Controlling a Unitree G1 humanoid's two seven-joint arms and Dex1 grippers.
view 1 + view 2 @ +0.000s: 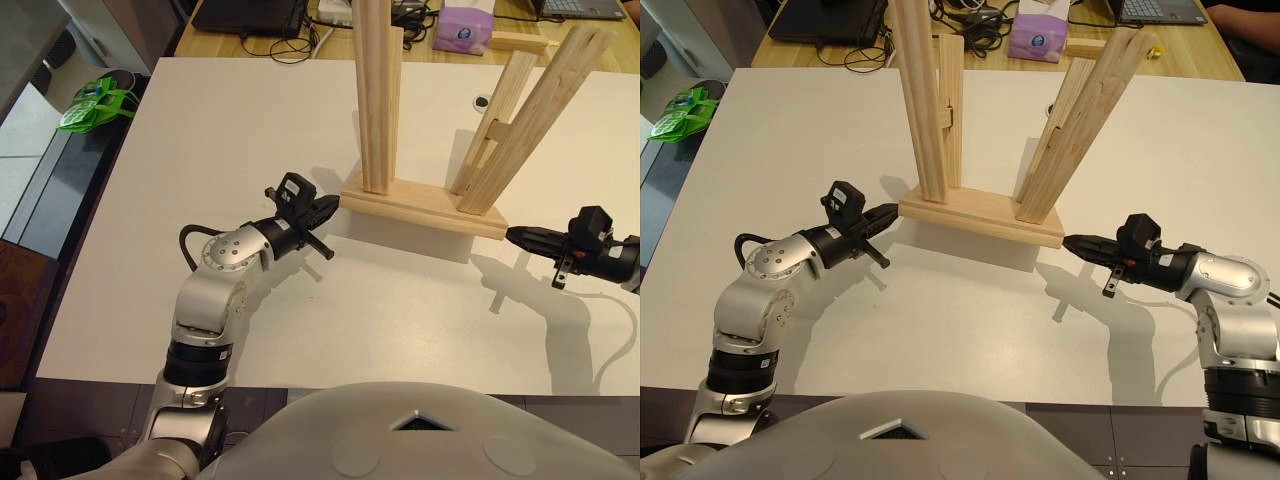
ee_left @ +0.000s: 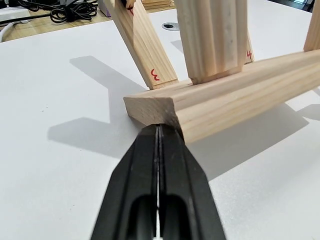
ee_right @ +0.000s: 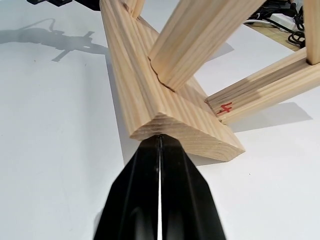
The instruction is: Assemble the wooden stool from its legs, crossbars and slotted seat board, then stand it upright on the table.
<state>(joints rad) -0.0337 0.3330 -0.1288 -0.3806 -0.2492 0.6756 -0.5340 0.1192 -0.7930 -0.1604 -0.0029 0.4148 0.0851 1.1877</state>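
The stool [image 1: 420, 150] sits upside down toward the far right of the white table [image 1: 200, 200], with its seat board [image 1: 420, 207] lowest and its legs pointing up. One pair of legs [image 1: 375, 100] rises nearly straight from the left part of the board. The other pair [image 1: 530, 110] leans away to the right and far side. I can't tell from here whether the board lies flat on the table or is raised a little above it. A shadow falls on its near side. The left gripper [image 1: 333, 205] reaches in low from the left with its two black fingers pressed together, holding nothing between them. The tip touches the left end of the seat board at its near corner. The left wrist view shows that tip [image 2: 159, 127] right against the end grain. The right gripper [image 1: 510, 234] mirrors it from the right, fingers also closed flat on each other, with its point meeting the board's right end. The right wrist view shows it [image 3: 161, 137] against the lower edge there. A small dark round thing [image 1: 482, 101] lies on the table behind the stool. On the wooden desk beyond are a pink tissue box [image 1: 465, 30], a dark laptop [image 1: 250, 15] and a tangle of cables [image 1: 295, 45]. Something bright green [image 1: 95, 105] lies off the table's far left corner.
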